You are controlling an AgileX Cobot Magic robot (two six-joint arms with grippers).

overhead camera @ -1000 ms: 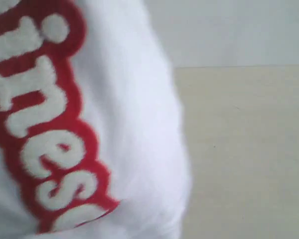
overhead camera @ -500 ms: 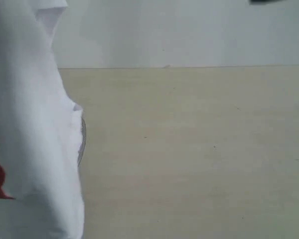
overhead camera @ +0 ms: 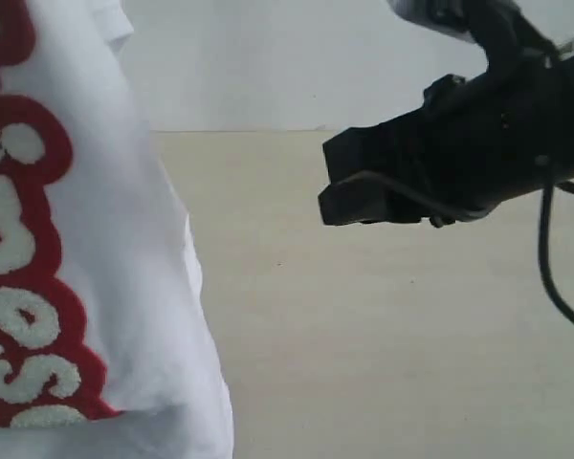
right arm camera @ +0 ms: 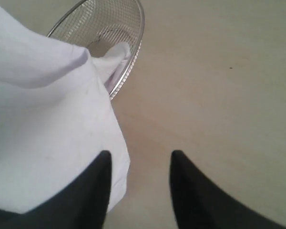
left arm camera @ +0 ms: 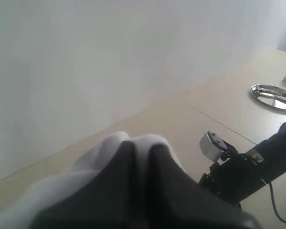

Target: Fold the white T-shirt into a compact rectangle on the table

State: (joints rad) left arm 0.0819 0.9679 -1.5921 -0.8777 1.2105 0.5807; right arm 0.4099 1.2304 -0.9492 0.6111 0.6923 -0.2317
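Note:
The white T-shirt [overhead camera: 124, 287] hangs in the air at the left of the exterior view, its red band of white lettering [overhead camera: 19, 268] running downwards. My left gripper [left arm camera: 140, 145] is shut on a bunched fold of the shirt [left arm camera: 114, 143], and white cloth bulges around both dark fingers. My right gripper [right arm camera: 139, 160] is open above the table [right arm camera: 219, 95], with nothing between its fingers. One finger [right arm camera: 102, 167] overlaps the edge of the shirt [right arm camera: 47, 129]. The right arm [overhead camera: 459, 143] reaches in from the upper right.
A round wire-mesh basket [right arm camera: 128, 28] stands on the table with a corner of the shirt lying in it. A shiny metal dish [left arm camera: 274, 95] lies far off on the tabletop. The pale wall [overhead camera: 297, 57] rises behind the table's far edge.
The hanging shirt swung left, almost out of the exterior view, then back right so that its lettering shows again. The right arm has come into view at the upper right.

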